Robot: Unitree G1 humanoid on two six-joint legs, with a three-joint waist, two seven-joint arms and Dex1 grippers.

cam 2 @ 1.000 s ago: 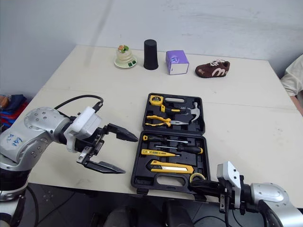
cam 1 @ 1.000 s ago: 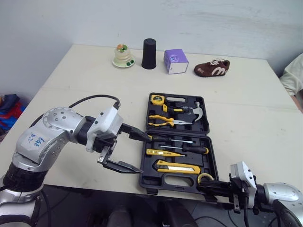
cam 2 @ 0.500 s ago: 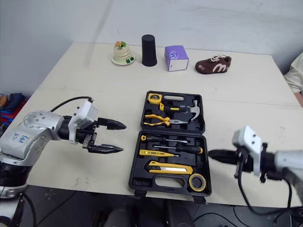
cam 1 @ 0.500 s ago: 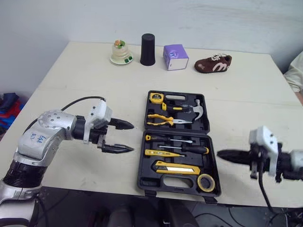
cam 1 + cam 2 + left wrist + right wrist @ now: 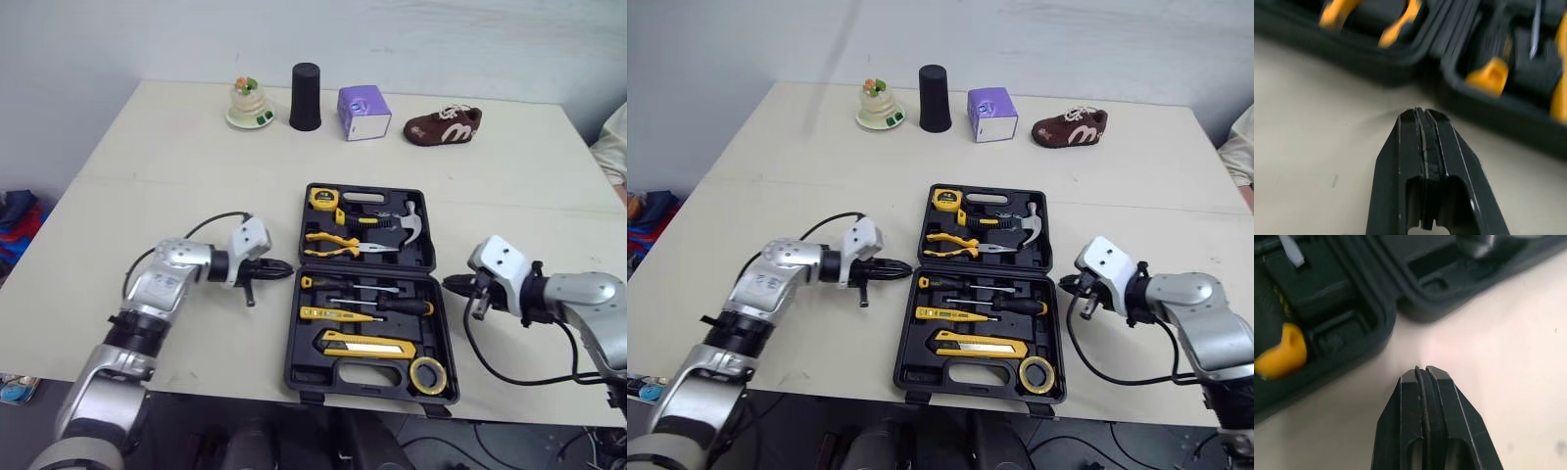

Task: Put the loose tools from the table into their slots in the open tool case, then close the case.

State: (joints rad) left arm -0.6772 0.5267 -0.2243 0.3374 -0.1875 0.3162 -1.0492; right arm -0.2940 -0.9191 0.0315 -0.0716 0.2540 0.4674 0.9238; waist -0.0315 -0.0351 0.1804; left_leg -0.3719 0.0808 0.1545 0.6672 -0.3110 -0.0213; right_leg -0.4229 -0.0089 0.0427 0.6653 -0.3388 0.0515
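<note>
My left gripper [image 5: 281, 266] and right gripper [image 5: 453, 284] are both closed, empty, flanking the tool case [image 5: 304, 377], which lies open mid-table [image 5: 176, 176]. Far half: tape measure [image 5: 324, 201], pliers [image 5: 338, 245], hammer [image 5: 402, 223]. Near half: screwdrivers [image 5: 377, 305], utility knife [image 5: 367, 346], tape roll [image 5: 427, 375].

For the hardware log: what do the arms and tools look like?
Left arm and right arm: rounded silver shells, with a blue handwritten mark on the left. White boxy wrist housings, each with a looping black cable. Left tool and right tool: black, tapering to blunt tips.
</note>
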